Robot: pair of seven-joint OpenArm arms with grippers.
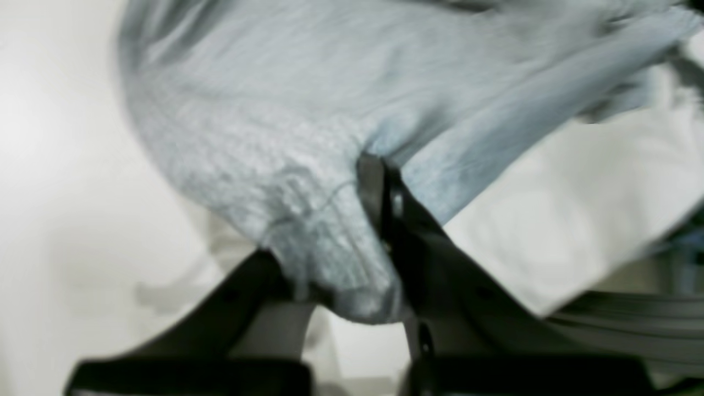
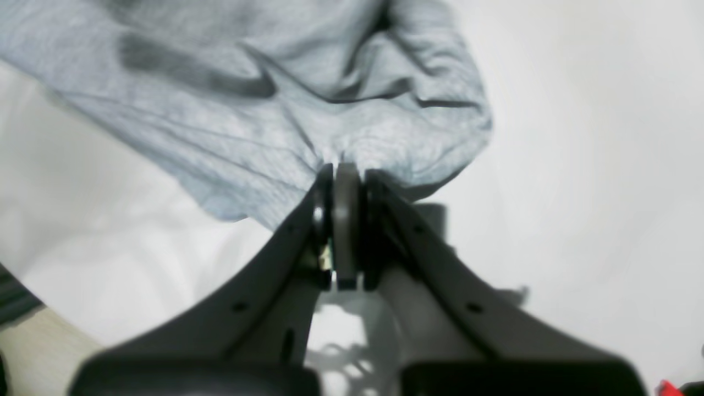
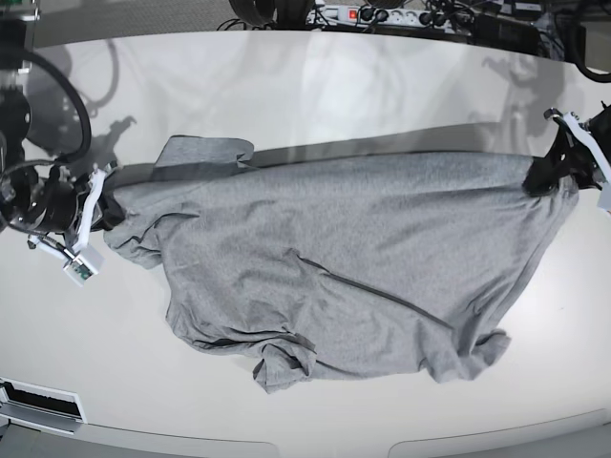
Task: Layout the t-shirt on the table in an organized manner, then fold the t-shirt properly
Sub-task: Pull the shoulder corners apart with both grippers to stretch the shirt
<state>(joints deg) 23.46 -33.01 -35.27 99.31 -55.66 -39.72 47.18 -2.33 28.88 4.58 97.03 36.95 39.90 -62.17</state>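
Note:
The heather-grey t-shirt is stretched across the white table, its lower part rumpled; no lettering shows. My left gripper, at the base view's right, is shut on one edge of the shirt. In the left wrist view the cloth is bunched between the left gripper's fingers. My right gripper, at the base view's left, is shut on the opposite edge. In the right wrist view its black fingers pinch the gathered grey fabric well above the table.
Cables and a power strip lie along the table's far edge. The table's front edge runs just below the shirt's crumpled hem. A sleeve lies folded at the back left.

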